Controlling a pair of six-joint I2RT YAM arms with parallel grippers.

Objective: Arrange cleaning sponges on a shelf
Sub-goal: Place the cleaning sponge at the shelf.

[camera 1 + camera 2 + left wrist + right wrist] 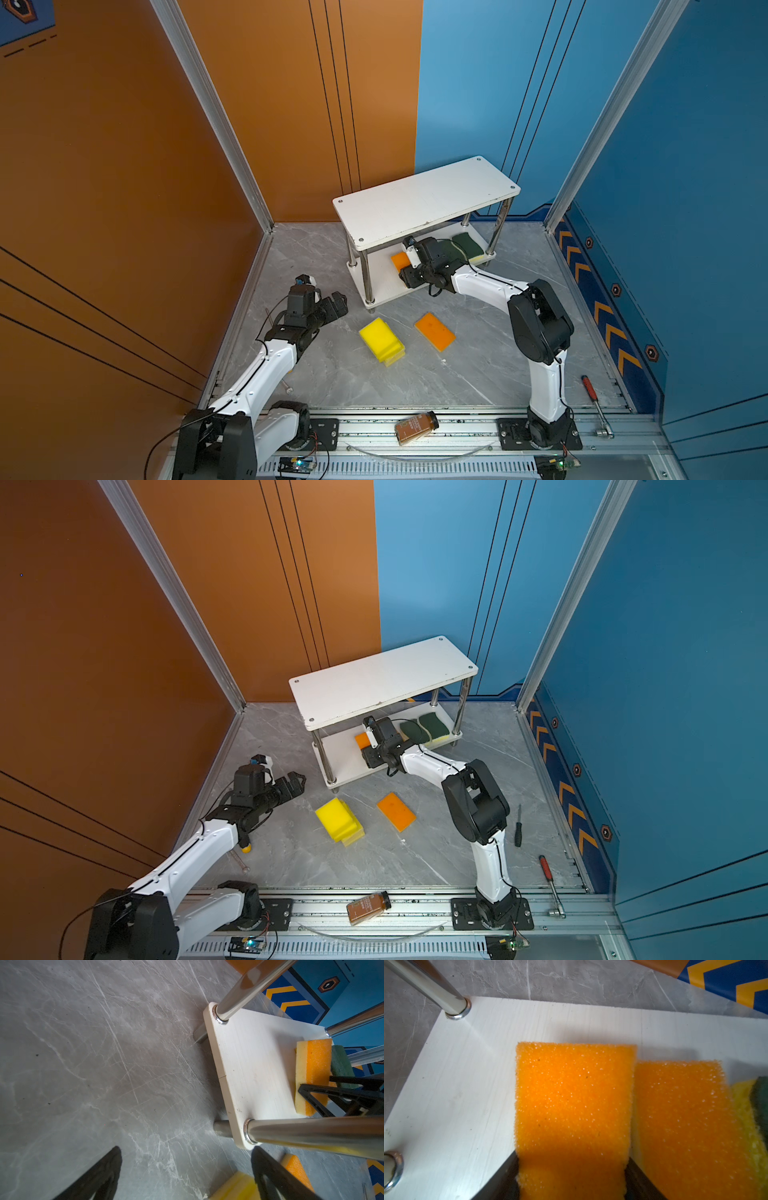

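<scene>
A porous rectangular orange sponge (571, 1101) lies flat on the shelf's (463, 1088) white grained lower board. My right end effector (572, 1157) flanks it; whether it pinches, I cannot tell. My left end effector (187, 1150) is spread wide.

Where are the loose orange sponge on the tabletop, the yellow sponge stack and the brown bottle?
orange sponge (435, 331): in a top view, middle of its top face.
yellow sponge stack (379, 336): in a top view, upper face of the top sponge.
brown bottle (413, 429): in a top view, label on its side.

site: robot lab cell | aluminium frame post (213, 112), orange panel wall (104, 166), mounting rail (465, 430)
</scene>
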